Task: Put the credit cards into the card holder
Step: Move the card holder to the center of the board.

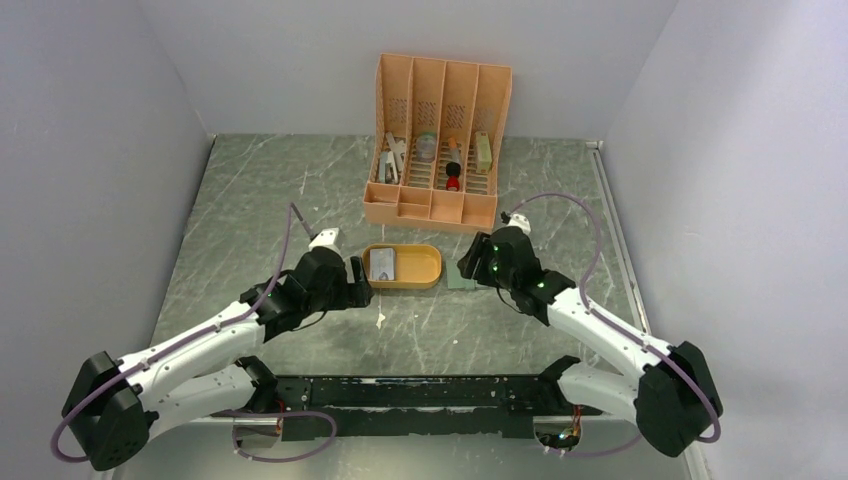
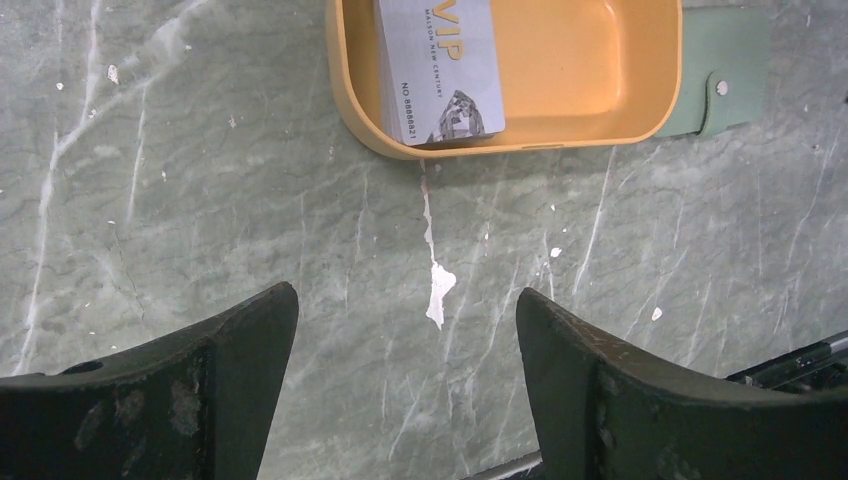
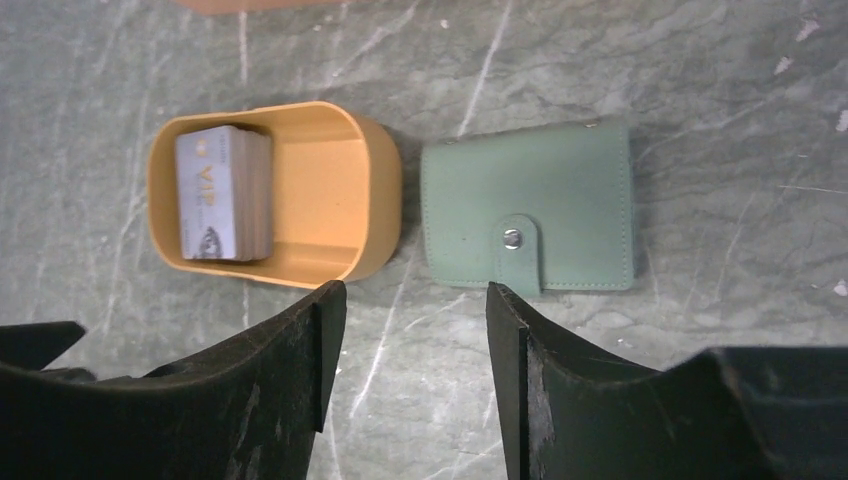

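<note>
A stack of grey credit cards marked VIP lies in the left end of an orange oval tray. In the left wrist view the credit cards lean against the tray's left wall. The grey-green card holder, closed with a snap tab, lies flat on the table just right of the tray. My left gripper hangs open over bare table in front of the tray. Over the table in front of the gap between tray and holder, my right gripper stands open and holds nothing.
A tall orange slotted organizer with small items stands behind the tray. Grey walls close in the marbled table on three sides. A black rail runs along the near edge between the arm bases.
</note>
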